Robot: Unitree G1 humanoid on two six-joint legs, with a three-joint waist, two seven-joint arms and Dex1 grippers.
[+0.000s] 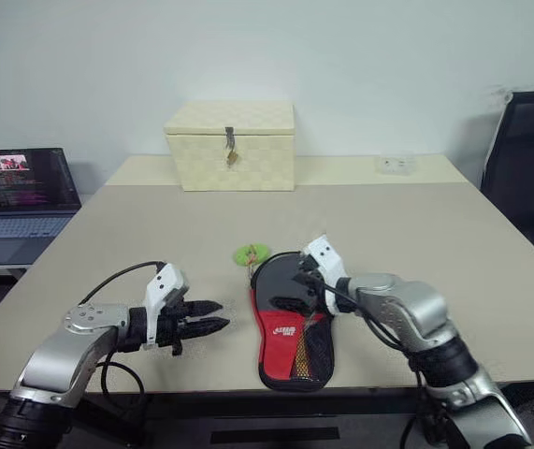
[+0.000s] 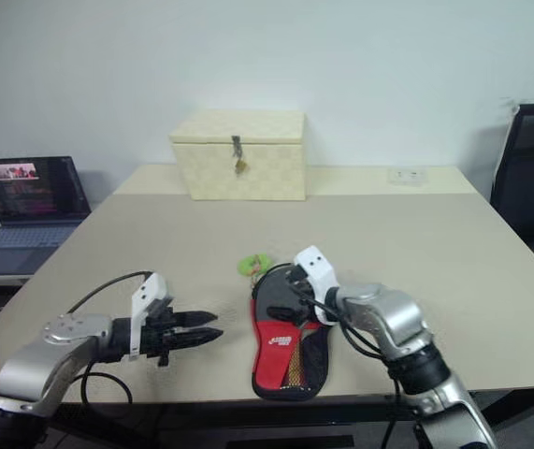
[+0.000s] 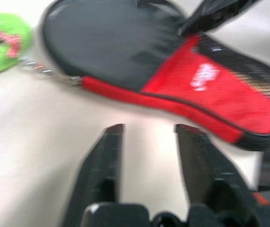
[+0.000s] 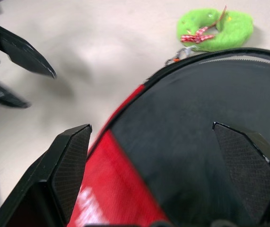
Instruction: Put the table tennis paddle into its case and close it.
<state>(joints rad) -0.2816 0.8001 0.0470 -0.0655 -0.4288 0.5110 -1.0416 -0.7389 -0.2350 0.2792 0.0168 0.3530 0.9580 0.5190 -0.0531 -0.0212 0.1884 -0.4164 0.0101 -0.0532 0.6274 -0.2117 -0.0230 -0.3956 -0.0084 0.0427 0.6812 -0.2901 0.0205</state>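
Even, soft indoor light with faint shadows; both wrist views are smeared by blur, head views sharper.

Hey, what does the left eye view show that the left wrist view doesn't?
Left eye view alone: the cream checkered box, the laptop, the black chair and both arms, with the right tool over the case. Left wrist view alone: a close look at the open left tool, apart from the case. Both share the red and black case, the green charm at its zip, and the table.
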